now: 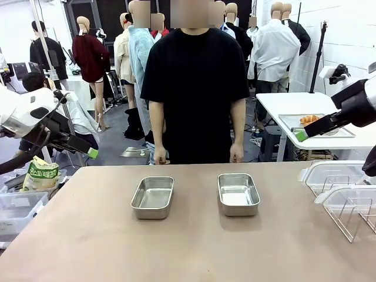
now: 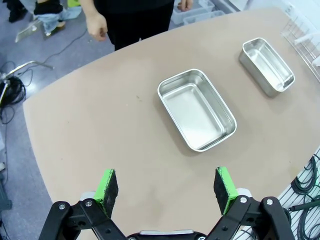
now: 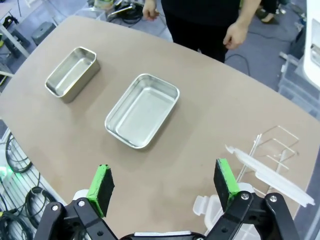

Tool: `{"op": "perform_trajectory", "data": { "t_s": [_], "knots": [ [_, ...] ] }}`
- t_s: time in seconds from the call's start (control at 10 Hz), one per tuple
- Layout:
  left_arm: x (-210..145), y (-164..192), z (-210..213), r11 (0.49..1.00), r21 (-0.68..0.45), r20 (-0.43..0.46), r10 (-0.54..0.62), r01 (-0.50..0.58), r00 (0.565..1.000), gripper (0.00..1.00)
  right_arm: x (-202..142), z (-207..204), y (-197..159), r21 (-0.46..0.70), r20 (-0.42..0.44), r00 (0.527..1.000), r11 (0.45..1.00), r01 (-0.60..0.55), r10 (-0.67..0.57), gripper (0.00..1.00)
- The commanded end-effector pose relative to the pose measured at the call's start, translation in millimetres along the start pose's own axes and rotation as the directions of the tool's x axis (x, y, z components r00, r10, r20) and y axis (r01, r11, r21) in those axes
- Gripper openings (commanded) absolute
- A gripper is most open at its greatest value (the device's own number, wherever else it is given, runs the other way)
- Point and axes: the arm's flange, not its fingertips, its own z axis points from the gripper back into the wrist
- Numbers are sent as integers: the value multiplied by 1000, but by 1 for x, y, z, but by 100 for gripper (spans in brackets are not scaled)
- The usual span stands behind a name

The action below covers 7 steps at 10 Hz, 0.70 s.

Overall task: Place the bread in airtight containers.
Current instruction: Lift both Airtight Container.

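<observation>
A person in a black T-shirt [image 1: 197, 88] stands at the far edge of the brown worktop [image 1: 82, 235]. Just in front of the person, two small rectangular shiny steel pans stand side by side, not touching: the left pan [image 1: 153, 197] and the right pan [image 1: 238, 194]. The left gripper [image 2: 167, 185] and the right gripper [image 3: 162, 182] hang on either side of the person, with their fingers wide apart and holding nothing. Behind the person, a golden-brown croissant [image 1: 309, 120] lies on a flat steel tray [image 1: 289, 122] on a white table [image 1: 276, 104].
</observation>
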Motion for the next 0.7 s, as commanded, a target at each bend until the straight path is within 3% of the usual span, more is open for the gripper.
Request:
{"op": "perform_trajectory", "data": {
  "t_s": [0.0,0.6],
  "knots": [
    [0,1,2,1000,4,3,-6,6,1000,100,0,5,-1,-7,9,1000,1000,6,-6,100],
    [0,1,2,1000,4,3,-6,6,1000,100,0,5,-1,-7,9,1000,1000,6,-6,100]
  ]
}}
